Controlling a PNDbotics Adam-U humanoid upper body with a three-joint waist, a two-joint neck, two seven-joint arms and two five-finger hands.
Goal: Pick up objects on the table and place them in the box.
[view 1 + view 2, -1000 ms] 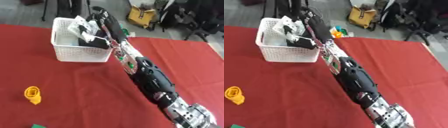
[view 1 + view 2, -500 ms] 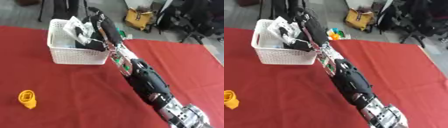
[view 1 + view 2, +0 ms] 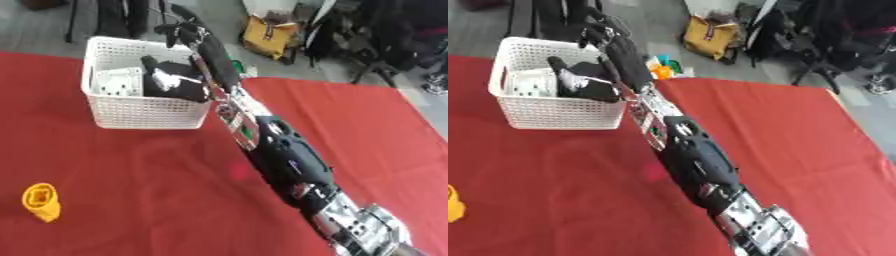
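1. One yellow object (image 3: 39,202) lies on the red table (image 3: 131,175), well in front of the white box (image 3: 140,107) and to its left, apart from everything else; its long axis cannot be made out.
2. Right arm stretches diagonally past the box's right side.
3. Right hand (image 3: 604,40) hovers above the box's far rim, fingers relaxed, holding nothing; it is well apart from the yellow object.
4. Box already holds a white item.
5. Bags and chairs clutter the floor beyond the box.
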